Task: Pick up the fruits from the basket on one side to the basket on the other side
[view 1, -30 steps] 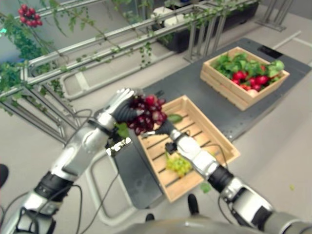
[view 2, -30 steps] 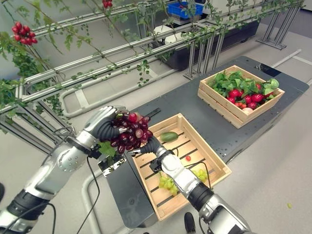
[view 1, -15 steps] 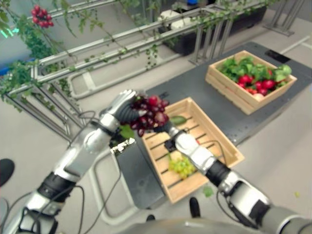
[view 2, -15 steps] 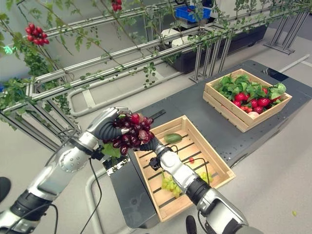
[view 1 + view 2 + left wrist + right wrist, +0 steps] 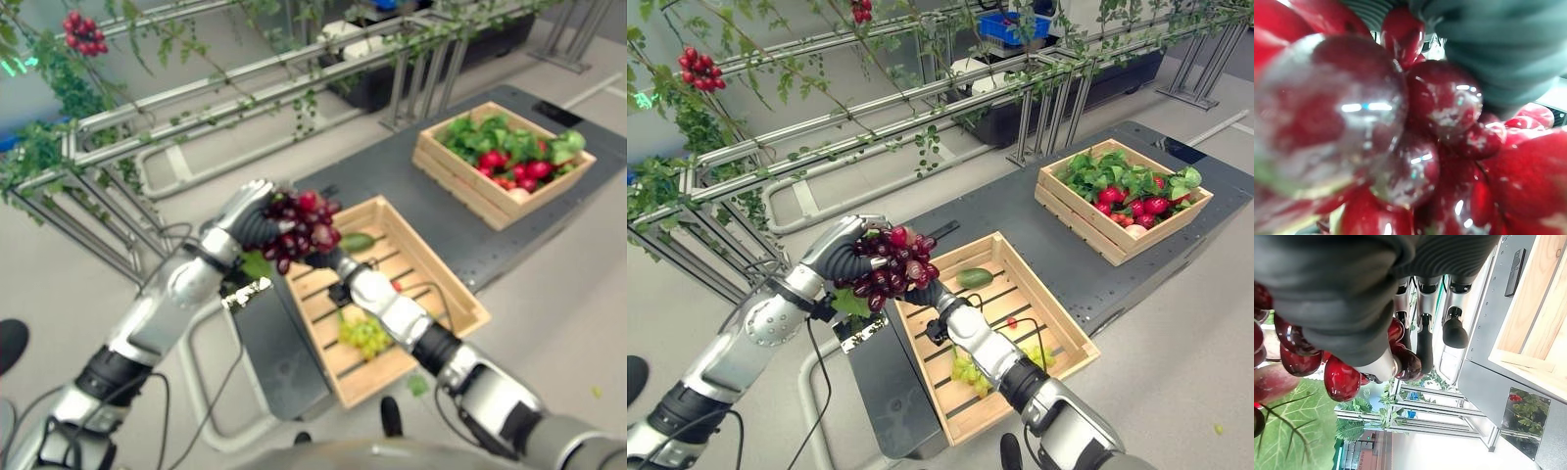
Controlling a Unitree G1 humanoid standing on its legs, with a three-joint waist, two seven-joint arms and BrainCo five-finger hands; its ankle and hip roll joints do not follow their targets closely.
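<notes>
A bunch of dark red grapes [image 5: 890,268] is held aloft by both hands above the left corner of a slatted wooden crate [image 5: 1058,328], which sits on a dark grey surface [image 5: 1009,211]. The left hand [image 5: 844,250] is curled over the bunch from the side away from the crate, its dark and silver fingers wrapped across the top of the fruit. The right hand [image 5: 1422,340] is brought up from below on the crate side; in the right wrist view its thumb is pressed against the red berries while its dark-tipped fingers are seen mostly extended just past them, so it cannot be told for certain whether this hand is clenched on the bunch. A green leaf [image 5: 849,301] hangs under the grapes.

Inside the near crate a green oblong fruit [image 5: 974,278] is seen at the far end, a small red fruit [image 5: 1012,321] on the slats, and a bunch of green grapes [image 5: 965,369] close to the right forearm. A second wooden crate [image 5: 1073,220], filled with leafy greens and red fruit, is set well apart at the far end of the surface. Metal rails draped with vines [image 5: 921,98] run behind.
</notes>
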